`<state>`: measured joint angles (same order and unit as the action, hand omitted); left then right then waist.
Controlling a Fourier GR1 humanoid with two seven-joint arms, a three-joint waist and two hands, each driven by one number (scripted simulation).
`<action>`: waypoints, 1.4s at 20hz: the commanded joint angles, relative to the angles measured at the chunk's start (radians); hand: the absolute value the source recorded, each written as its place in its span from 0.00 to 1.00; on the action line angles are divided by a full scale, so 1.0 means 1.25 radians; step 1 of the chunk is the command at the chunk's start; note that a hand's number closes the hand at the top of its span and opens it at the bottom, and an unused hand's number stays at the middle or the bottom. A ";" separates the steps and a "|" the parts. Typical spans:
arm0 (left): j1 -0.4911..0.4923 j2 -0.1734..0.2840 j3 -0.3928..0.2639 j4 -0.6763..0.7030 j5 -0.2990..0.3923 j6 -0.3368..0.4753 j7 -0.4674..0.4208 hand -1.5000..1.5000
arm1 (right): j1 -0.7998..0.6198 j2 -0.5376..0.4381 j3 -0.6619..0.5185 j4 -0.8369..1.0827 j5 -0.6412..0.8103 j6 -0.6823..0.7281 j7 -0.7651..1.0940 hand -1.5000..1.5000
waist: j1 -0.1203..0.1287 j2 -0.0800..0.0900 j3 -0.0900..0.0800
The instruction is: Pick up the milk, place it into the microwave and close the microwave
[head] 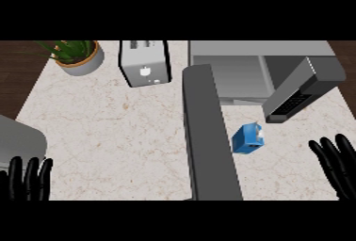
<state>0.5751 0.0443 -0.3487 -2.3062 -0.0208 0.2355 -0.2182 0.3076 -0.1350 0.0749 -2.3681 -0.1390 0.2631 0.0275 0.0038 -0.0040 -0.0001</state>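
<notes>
While the left hand (26,180) is resting open and empty at lower left, the blue milk (248,138) is standing right of centre, just beside the microwave door (208,136), below the open microwave (236,70). Reaching from lower right, the right hand (336,162), fingers straight and holding nothing, is probably wanting to curl round the carton's sides without bumping the door. Pale marble counter (111,127) is spreading across the frame, carrying a potted plant (76,56) and toaster (144,63) at upper left.

You see the black left hand (26,181) at about seven o'clock, fingers straight and pointing to twelve. Your black right hand (335,164) sits at about four o'clock, fingers likewise straight, holding nothing.
</notes>
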 commanded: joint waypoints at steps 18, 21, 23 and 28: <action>0.362 0.108 0.047 -0.052 0.140 -0.133 -0.303 0.00 | -0.094 0.061 0.027 0.324 0.233 -0.048 -0.204 0.00 | 0.008 0.001 0.000; 0.337 0.099 0.050 0.027 0.142 -0.150 -0.351 0.00 | -0.108 0.082 0.084 0.351 0.319 -0.081 -0.219 0.00 | 0.007 0.001 0.000; 0.399 0.138 0.084 -0.039 0.184 -0.180 -0.345 0.00 | -0.156 0.073 0.028 0.433 0.294 -0.084 -0.232 0.00 | 0.012 0.002 0.000; 0.390 0.111 0.066 -0.006 0.160 -0.165 -0.368 0.00 | -0.216 0.071 -0.005 0.556 0.328 -0.120 -0.291 0.00 | 0.008 0.003 0.000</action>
<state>1.0620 0.1829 -0.2757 -2.3160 0.1749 0.0275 -0.6795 0.0834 -0.0469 0.0955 -1.7935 0.2363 0.1486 -0.2709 0.0167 -0.0031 0.0003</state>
